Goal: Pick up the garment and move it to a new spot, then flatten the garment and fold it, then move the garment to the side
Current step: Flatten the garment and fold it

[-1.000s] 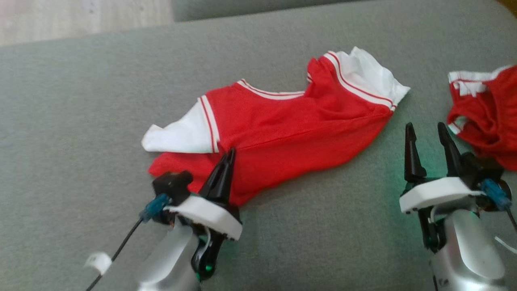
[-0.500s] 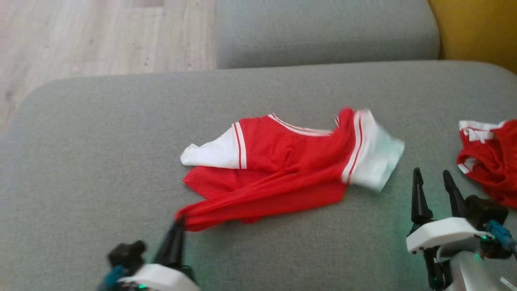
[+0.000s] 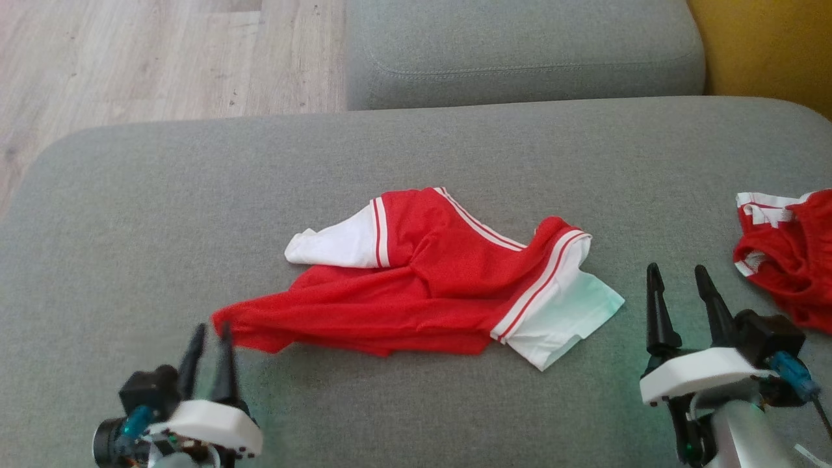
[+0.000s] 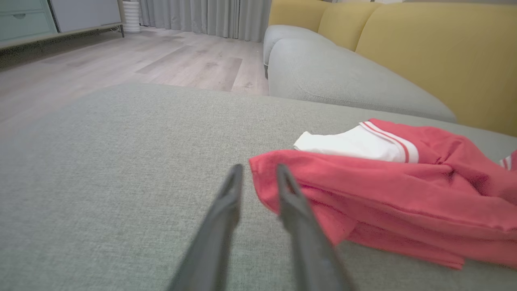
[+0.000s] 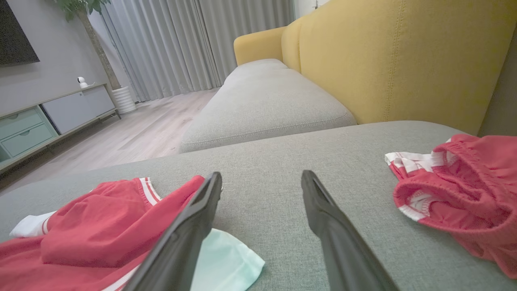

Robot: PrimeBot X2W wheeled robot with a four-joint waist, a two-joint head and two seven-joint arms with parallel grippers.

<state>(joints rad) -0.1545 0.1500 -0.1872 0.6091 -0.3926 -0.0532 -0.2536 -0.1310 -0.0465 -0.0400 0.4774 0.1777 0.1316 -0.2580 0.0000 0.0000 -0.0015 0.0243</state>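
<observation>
We've got the L gripper [image 3: 212,331] low left, fingers a crack apart, empty, tips just beside the garment [image 3: 416,299] hem; garment's rumpled mid-cushion [image 3: 130,214]; R gripper [image 3: 676,278] spread wide, empty, btwn garment & another red cloth [image 3: 790,266].

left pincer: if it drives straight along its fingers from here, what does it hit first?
The garment: its red corner lies just beyond the gap between the left pincer's slightly parted fingertips, on the grey cushion. Height is hard to read, so it might skim over the fabric.
</observation>
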